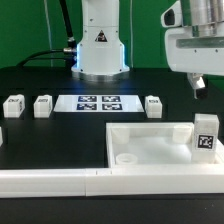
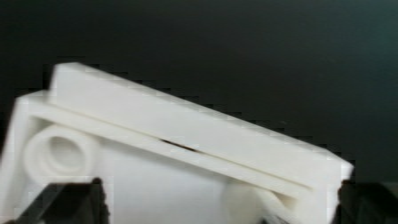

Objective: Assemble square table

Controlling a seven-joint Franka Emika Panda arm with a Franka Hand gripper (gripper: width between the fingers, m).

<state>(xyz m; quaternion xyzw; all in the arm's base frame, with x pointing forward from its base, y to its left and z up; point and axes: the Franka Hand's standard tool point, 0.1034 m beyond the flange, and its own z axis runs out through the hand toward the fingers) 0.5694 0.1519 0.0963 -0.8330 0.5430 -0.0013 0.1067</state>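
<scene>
The square table slab lies flat near the front, right of the middle, with raised rims and a round socket at its near left corner. Three leg blocks stand in a row behind it. A fourth tagged leg block stands at the slab's right edge. My gripper hangs open and empty above the slab's right side, well clear of it. In the wrist view the slab with a socket fills the space between my open gripper's fingers.
The marker board lies flat in front of the robot base. The long white L-shaped border wall runs along the front edge, just before the slab.
</scene>
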